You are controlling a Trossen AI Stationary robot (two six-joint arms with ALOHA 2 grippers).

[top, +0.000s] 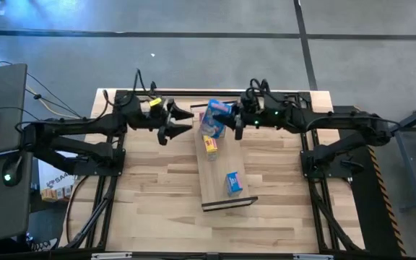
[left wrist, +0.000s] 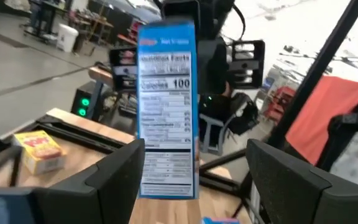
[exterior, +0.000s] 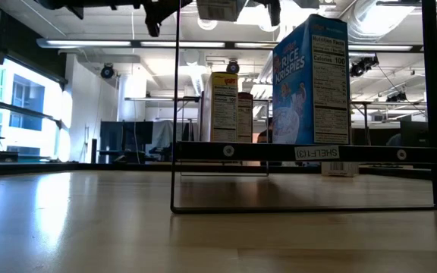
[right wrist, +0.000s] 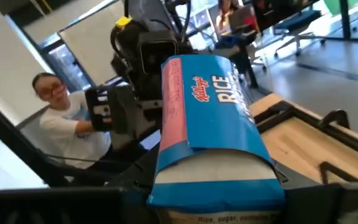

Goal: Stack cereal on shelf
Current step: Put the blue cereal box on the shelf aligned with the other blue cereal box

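Butcher-block table (top: 157, 202) fills the foreground, an open workshop behind. Right jaws (top: 234, 120) clamp a light-blue cardboard cereal box (top: 218, 110) above the far end of the pale plank shelf (top: 219, 170). Left jaws (top: 185, 121) gape wide and empty beside it. Yellow box (top: 210, 146) and blue box (top: 233, 183) stand on the shelf.
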